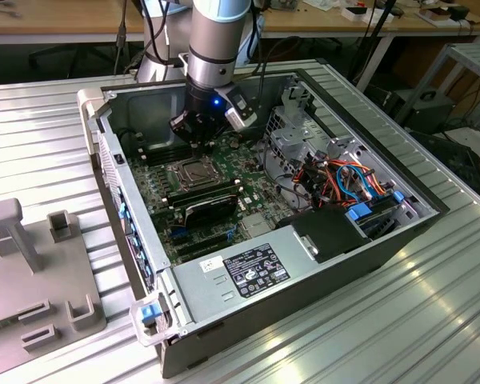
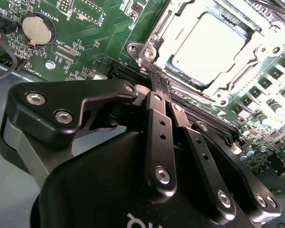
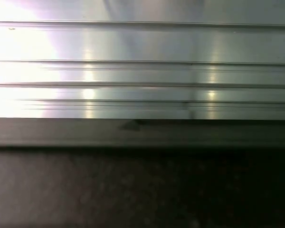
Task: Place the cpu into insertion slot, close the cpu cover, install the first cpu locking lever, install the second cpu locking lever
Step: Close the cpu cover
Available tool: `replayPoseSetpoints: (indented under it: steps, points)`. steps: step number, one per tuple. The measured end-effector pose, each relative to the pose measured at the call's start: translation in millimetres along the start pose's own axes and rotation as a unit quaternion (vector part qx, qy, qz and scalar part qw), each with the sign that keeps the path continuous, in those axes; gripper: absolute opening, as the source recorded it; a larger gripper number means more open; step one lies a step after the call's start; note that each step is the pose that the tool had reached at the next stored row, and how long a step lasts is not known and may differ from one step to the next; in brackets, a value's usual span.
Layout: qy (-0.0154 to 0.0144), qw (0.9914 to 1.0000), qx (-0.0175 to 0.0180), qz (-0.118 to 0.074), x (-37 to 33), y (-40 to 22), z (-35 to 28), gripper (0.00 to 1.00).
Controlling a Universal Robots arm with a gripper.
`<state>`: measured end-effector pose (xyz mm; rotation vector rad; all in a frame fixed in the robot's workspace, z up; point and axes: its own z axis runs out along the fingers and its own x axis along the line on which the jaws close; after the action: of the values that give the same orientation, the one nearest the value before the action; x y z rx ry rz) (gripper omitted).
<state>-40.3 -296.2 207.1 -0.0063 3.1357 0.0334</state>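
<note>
The cpu (image 2: 208, 43), a flat silver square, lies in the insertion slot (image 2: 154, 29) on the green motherboard. The cpu cover (image 2: 253, 53) lies flat around it, its window framing the chip. A thin locking lever (image 2: 195, 90) runs along the slot's edge nearest my fingers. My gripper (image 2: 160, 81) is shut, its black fingers (image 2: 157, 124) pressed together, with the tips down at the slot's corner by that lever's end. I cannot tell whether they touch it. In the exterior view the gripper (image 1: 194, 142) hangs just behind the slot (image 1: 190, 171).
The open computer case (image 1: 112, 172) lies on a ribbed metal table (image 3: 142, 71). Black memory sticks (image 1: 210, 198) stand beside the slot, with a power supply (image 1: 248, 268) at the front and coloured cables (image 1: 348, 180) on the exterior view's right. A grey fixture (image 1: 32, 264) sits on the left.
</note>
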Motion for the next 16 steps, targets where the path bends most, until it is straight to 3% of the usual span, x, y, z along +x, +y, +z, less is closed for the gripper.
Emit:
replayPoseSetpoints:
  steps: [16]
  points:
    - [-0.0002,1.0,-0.0002,0.0,-0.7,-0.9,5.9,0.11]
